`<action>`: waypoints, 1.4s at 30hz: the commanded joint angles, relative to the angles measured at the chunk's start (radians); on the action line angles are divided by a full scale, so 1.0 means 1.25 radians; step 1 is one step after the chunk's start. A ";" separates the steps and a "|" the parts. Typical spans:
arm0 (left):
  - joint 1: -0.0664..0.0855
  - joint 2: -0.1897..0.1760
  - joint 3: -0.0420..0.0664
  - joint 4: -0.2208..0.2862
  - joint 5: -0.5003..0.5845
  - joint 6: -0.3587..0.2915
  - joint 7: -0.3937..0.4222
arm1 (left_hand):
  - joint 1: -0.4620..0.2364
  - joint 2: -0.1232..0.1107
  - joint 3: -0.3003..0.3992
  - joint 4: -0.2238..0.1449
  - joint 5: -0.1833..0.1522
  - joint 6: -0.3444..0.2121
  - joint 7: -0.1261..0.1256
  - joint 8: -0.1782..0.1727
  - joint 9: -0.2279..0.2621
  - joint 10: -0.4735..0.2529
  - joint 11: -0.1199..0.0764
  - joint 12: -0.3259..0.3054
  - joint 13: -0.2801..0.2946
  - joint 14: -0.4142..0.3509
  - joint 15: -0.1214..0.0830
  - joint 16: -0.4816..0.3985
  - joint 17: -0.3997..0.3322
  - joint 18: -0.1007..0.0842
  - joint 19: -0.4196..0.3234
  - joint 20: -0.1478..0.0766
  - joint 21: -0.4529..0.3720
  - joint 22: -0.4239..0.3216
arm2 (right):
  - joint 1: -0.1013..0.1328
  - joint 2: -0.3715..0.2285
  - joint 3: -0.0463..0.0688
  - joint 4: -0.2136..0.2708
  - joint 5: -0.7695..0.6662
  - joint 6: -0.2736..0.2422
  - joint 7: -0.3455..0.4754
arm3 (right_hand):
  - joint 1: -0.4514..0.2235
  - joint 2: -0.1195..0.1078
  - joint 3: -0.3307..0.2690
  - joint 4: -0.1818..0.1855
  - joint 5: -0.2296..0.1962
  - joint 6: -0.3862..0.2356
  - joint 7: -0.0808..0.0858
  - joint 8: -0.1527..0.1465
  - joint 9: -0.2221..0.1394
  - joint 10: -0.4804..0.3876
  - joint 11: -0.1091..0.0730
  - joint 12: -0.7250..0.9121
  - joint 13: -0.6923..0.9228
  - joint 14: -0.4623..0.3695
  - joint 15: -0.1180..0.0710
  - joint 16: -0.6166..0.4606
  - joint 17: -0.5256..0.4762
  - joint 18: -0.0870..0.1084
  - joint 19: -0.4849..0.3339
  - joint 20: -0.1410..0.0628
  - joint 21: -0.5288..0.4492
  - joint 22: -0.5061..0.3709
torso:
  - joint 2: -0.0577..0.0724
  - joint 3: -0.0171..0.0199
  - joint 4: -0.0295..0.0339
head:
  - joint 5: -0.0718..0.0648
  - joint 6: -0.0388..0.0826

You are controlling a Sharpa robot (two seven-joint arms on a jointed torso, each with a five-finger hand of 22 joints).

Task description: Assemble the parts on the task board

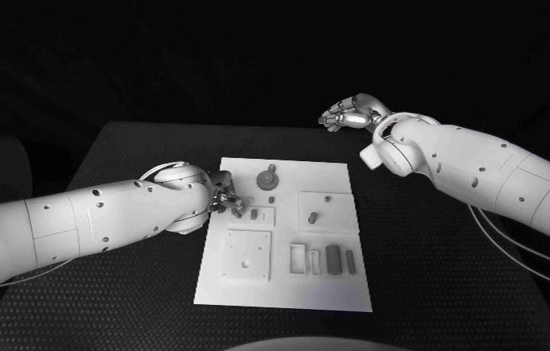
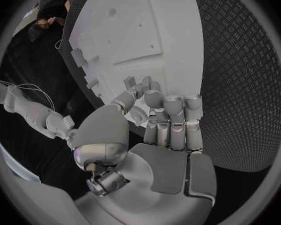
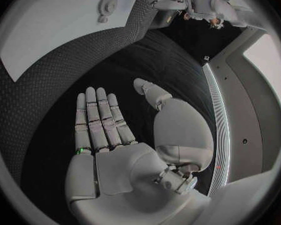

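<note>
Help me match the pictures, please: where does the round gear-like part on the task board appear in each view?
Head view: the gear-like part lies near the far edge of the task board, just beyond the left hand.
Left wrist view: I cannot make it out there.
Right wrist view: it sits on the board near the circle's rim, far from the right hand.
Shared landmark: the white task board.

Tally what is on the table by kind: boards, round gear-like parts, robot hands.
Task board: 1
Round gear-like part: 1
Hands: 2, the left hand at the board's left edge, the right hand over the table's far edge
Total: 4
</note>
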 commanded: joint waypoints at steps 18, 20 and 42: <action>-0.002 0.003 -0.001 0.001 -0.042 0.019 0.002 | 0.013 0.017 0.011 -0.026 0.010 0.062 -0.054 0.110 0.234 0.028 -0.041 0.010 0.000 0.019 -0.019 0.008 0.001 0.011 0.006 -0.097 0.007 0.016 | 0.000 -0.002 0.000 0.003 0.000 0.011 0.006 | 0.001 0.003 -0.004 0.001 0.006 -0.007 0.016 0.004 -0.002 0.004 0.001 -0.006 -0.001 -0.005 0.000 -0.005 -0.001 -0.011 -0.006 0.001 -0.004 0.002 | 0.000 -0.0009 0.0004 | -0.002 0.001; -0.002 0.004 -0.001 0.001 -0.046 0.019 0.002 | 0.013 0.017 0.011 -0.027 0.011 0.062 -0.054 0.110 0.234 0.028 -0.041 0.010 0.000 0.019 -0.019 0.008 0.001 0.011 0.006 -0.097 0.008 0.016 | 0.000 -0.002 0.000 0.003 0.000 0.012 0.006 | 0.001 0.003 -0.004 0.001 0.006 -0.007 0.016 0.004 -0.002 0.004 0.001 -0.006 -0.001 -0.005 0.000 -0.005 -0.001 -0.011 -0.006 0.001 -0.004 0.002 | 0.000 -0.0007 0.0002 | -0.002 0.001; -0.003 0.016 -0.001 0.002 -0.047 0.026 0.003 | 0.000 0.013 0.006 -0.019 -0.003 0.060 -0.053 0.112 0.238 0.027 -0.040 0.015 -0.003 0.018 -0.020 0.011 -0.001 0.011 0.007 -0.096 0.011 0.015 | 0.000 -0.002 0.000 0.002 0.000 0.012 0.005 | 0.001 0.003 -0.004 0.001 0.006 -0.007 0.016 0.004 -0.002 0.005 0.001 -0.007 -0.001 -0.006 0.000 -0.005 -0.001 -0.010 -0.006 0.001 -0.005 0.003 | 0.000 -0.0001 -0.0003 | -0.004 0.000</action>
